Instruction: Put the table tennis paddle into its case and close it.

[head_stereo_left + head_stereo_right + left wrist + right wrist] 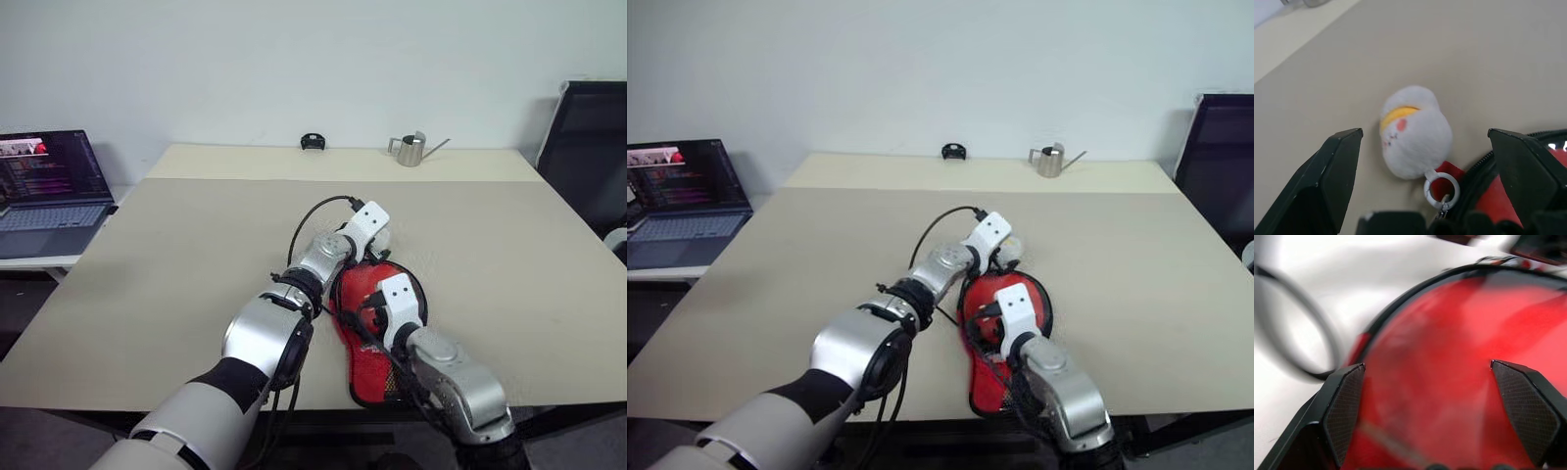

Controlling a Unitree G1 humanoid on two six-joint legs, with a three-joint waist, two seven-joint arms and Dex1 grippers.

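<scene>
The red paddle-shaped fabric case [370, 333] seems zipped already – both the left gripper [1425, 161] and the right gripper [1427, 401] are spread wide and empty, so withdrawal is judged next.

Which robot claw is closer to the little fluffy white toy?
The left. The left claw is open right at the fluffy white toy clipped to the case, a finger either side. The right claw, also open, sits back over the case's red side.

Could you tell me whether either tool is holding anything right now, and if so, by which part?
Nothing is held. The left tool stands open around the plush charm without touching it; the right tool is open above the case.
</scene>
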